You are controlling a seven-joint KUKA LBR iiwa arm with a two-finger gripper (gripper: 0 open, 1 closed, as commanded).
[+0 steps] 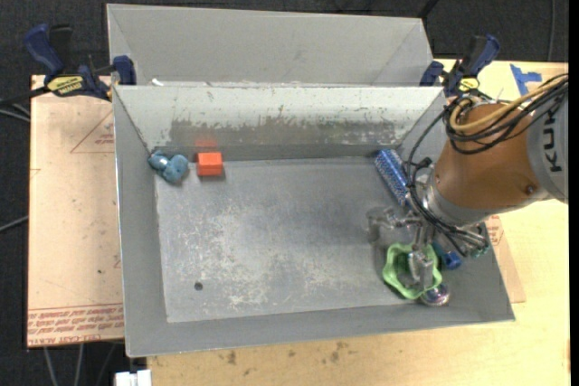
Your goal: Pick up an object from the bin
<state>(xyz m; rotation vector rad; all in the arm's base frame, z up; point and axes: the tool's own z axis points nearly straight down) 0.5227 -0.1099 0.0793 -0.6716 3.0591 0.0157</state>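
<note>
My gripper (416, 265) is low in the bin's near right corner, its fingers pointing down into a crumpled green thing (398, 271) that lies on the floor there. A small purple ball (436, 296) rests just beside the green thing, toward the front wall. A blue ridged piece (391, 174) leans against the right wall behind the gripper. A bit of blue (451, 259) peeks out under the wrist at the right. The fingers' spacing is hidden by the gripper body and the green thing.
At the far left corner lie a small orange block (210, 164) and a light blue knobbly thing (169, 166). The orange-brown wrist cover with its cables hangs over the right wall.
</note>
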